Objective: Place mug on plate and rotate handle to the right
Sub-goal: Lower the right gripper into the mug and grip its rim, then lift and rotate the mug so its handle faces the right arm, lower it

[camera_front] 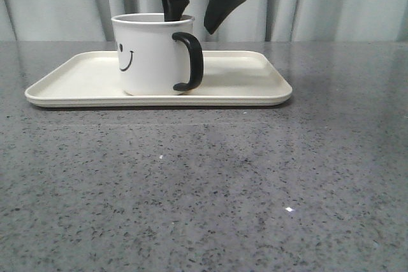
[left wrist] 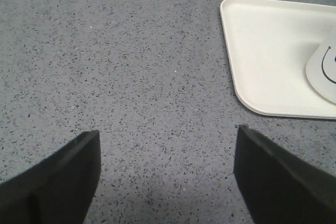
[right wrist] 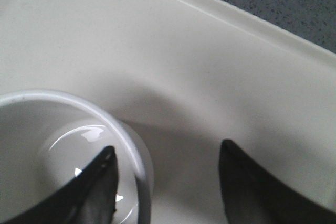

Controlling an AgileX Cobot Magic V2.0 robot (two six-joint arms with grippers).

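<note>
The mug (camera_front: 153, 54) is stood upright on the plate (camera_front: 248, 81), left of its middle, with the handle (camera_front: 190, 60) turned toward the right and slightly to the front, while the right gripper (camera_front: 199, 12) is held spread wide over the rim, one finger dipped inside the mug and the other outside, nothing clamped. The mug could be tipped or dragged if that inner finger is caught on the wall while being lifted out, and the handle turned off its heading. The left gripper (left wrist: 165, 174) is held wide open and empty over the bare table (left wrist: 131, 77) beside the plate; no brand or writing is seen, only a black smiley (camera_front: 125, 58) on the mug.
</note>
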